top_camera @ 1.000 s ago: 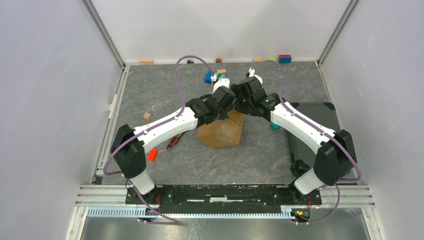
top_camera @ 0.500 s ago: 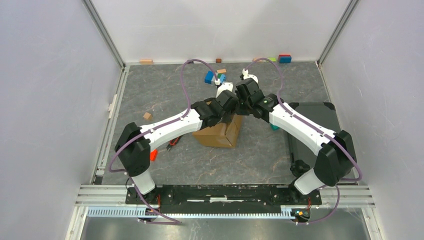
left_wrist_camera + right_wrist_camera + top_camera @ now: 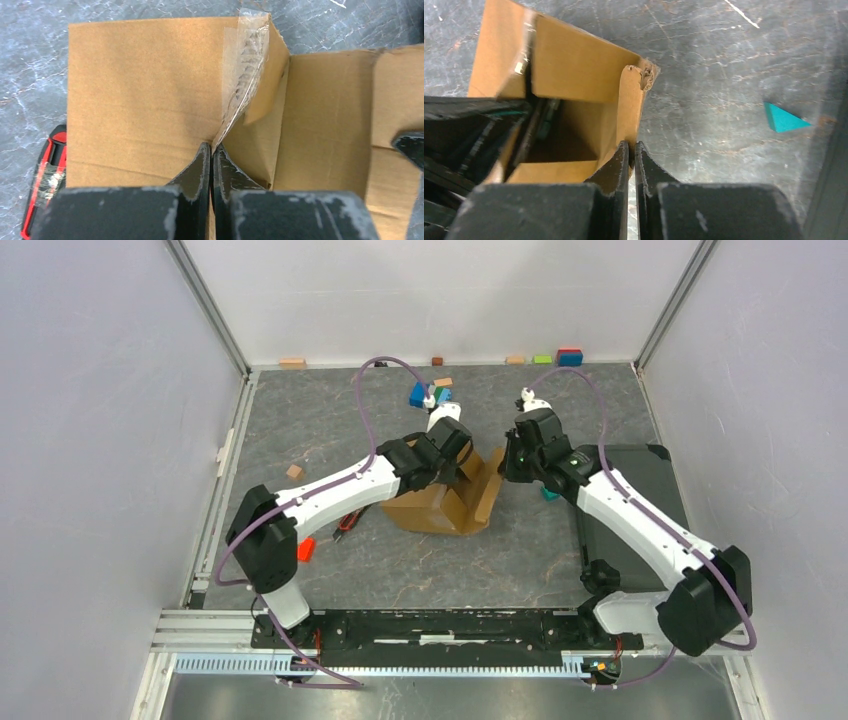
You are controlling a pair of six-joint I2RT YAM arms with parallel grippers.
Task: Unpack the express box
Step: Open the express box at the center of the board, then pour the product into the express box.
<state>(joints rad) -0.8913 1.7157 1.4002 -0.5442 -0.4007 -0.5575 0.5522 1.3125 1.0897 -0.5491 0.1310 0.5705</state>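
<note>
Brown cardboard express box (image 3: 437, 508) sits on the grey marbled counter (image 3: 320, 420), top open, under and between both end effectors.

Left end effector (image 3: 211, 150): fingers pressed nearly together, pinching the lower end of a clear tape strip (image 3: 245, 65). The strip runs ahead of the tips along the edge of a raised flap. The box's flat panel spreads to the left of the tips. A red-and-black tool (image 3: 46, 182) lies on the counter at the far left, just beside the box.

Right end effector (image 3: 631, 150): fingers closed to a slit on the thin edge of an upright cardboard flap (image 3: 630, 107) with a torn corner. The box's open interior lies left of the tips. A small teal triangular block (image 3: 782, 119) lies on the counter well to the right, apart from the box. The flat black tray (image 3: 640, 490) lies beyond that.
</note>
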